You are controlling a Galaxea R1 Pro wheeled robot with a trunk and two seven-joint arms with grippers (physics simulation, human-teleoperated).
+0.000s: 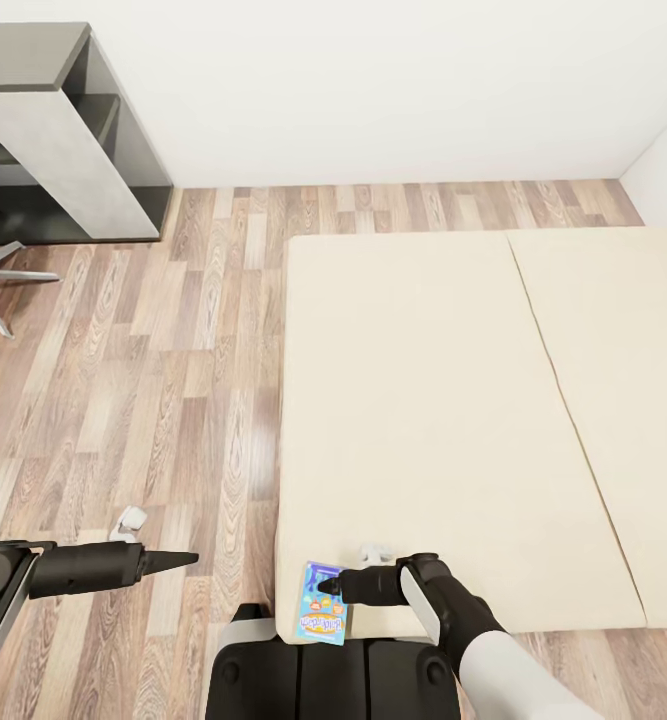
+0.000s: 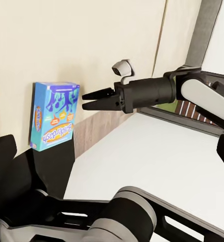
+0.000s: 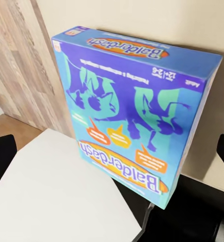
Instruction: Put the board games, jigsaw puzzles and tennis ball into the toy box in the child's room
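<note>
The blue board game [image 1: 323, 602], printed "Balderdash", is lying at the near corner of the bed [image 1: 423, 400], its lower end overhanging the mattress edge above the robot's dark base [image 1: 333, 675]. In the left wrist view the box [image 2: 54, 115] is sitting just ahead of the right tool's [image 2: 86, 99] tips, with a small gap between them. The right tool [image 1: 325, 585] is pointing at the box with its fingers spread wide open, gripping nothing. In the right wrist view the box [image 3: 134, 108] is lying directly ahead of the fingers. The left tool [image 1: 188, 557] is hovering over the wood floor [image 1: 123, 400], well apart from the box, fingers spread open and holding nothing. A grey cabinet [image 1: 68, 140] is standing far beyond the left tool.
</note>
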